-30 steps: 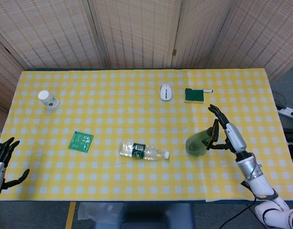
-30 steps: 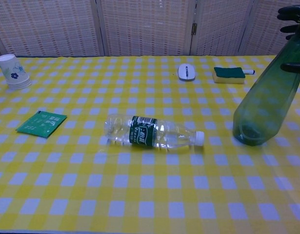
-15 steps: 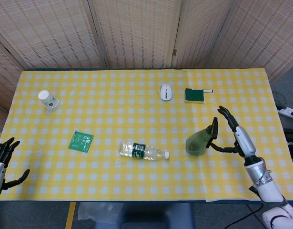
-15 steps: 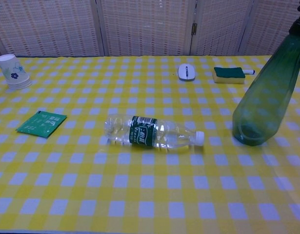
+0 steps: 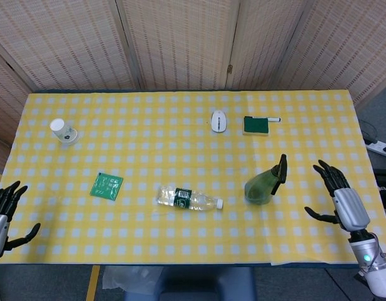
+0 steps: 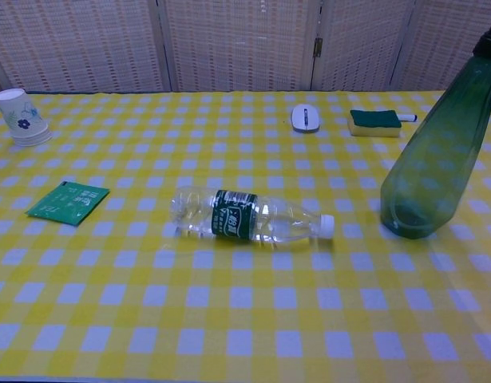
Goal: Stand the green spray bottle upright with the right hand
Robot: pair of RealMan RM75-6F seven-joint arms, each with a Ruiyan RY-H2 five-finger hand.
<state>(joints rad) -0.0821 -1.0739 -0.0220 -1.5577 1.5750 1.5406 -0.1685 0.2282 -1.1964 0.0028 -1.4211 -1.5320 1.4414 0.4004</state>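
Observation:
The green spray bottle [image 5: 265, 183] stands upright on the yellow checked table, right of centre; in the chest view the green spray bottle [image 6: 438, 158] rises at the right edge, its top cut off. My right hand [image 5: 341, 202] hangs open near the table's right front corner, well clear of the bottle, fingers spread and holding nothing. At the front left edge my left hand [image 5: 3, 212] is open beside the table. Neither hand shows in the chest view.
A clear water bottle [image 5: 189, 199] lies on its side at centre front. A green packet [image 5: 107, 185] lies to its left, a paper cup [image 5: 63, 130] at far left. A white mouse [image 5: 218, 120] and a green sponge with a pen [image 5: 258, 125] sit at the back.
My right hand has let go of the spray bottle and drawn back to the right and toward the front edge. The bottle stays standing. The left hand has not moved.

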